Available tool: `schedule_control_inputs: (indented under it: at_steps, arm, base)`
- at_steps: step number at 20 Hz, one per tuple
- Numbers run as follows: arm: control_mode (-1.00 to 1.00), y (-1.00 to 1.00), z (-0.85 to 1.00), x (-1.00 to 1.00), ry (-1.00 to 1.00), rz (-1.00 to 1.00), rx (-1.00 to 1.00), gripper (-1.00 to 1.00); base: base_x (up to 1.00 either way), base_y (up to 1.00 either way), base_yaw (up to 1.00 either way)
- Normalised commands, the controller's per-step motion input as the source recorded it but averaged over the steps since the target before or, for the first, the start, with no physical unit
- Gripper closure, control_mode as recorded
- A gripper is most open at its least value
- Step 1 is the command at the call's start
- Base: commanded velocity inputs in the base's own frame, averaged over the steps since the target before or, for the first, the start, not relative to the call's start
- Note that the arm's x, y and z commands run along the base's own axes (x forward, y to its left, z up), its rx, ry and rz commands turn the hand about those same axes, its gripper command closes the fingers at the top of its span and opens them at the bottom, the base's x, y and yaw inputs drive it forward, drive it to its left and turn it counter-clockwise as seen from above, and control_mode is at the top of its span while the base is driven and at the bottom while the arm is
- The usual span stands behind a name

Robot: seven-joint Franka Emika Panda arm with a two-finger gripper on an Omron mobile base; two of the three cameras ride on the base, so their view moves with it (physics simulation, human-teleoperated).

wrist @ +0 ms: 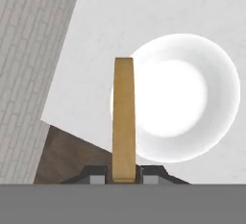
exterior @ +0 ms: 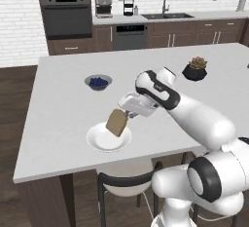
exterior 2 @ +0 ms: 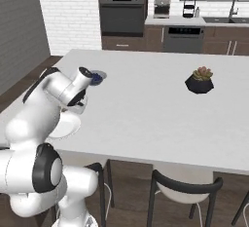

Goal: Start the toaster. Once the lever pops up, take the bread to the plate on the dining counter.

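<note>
Held the bread (exterior: 117, 122) edge-on, pinched between the jaws, just above the plate (exterior: 99, 143) on the dining counter (exterior: 58, 104). Toasting and carrying judged done; lowering and releasing onto the plate not yet done.

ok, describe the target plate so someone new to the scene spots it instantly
Start at the long white-topped dining counter with the dark wooden base. Near its front edge sits a round, shallow plain white plate, under the tan toast slice in the gripper. Unlike the smaller bowl of dark blue berries behind it, it's wider and empty.
</note>
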Motion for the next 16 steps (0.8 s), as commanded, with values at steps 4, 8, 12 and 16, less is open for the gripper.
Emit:
schedule_control_inputs:
  at_steps: [4, 8, 12, 16]
  arm:
    - [-1.00, 0.12, -0.57, 0.59, 0.00, 0.01, 0.01, 1.00]
    - [-1.00, 0.09, -0.56, 0.64, 0.02, 0.00, 0.00, 1.00]
    - [-1.00, 0.07, -0.56, 0.55, 0.05, 0.01, 0.00, 1.00]
    - [-1.00, 0.08, -0.49, 0.35, 0.05, 0.01, 0.00, 1.00]
  base:
    - [0.00, 0.00, 0.00]
    - [0.00, 0.00, 0.00]
    - [0.00, 0.00, 0.00]
    - [0.00, 0.00, 0.00]
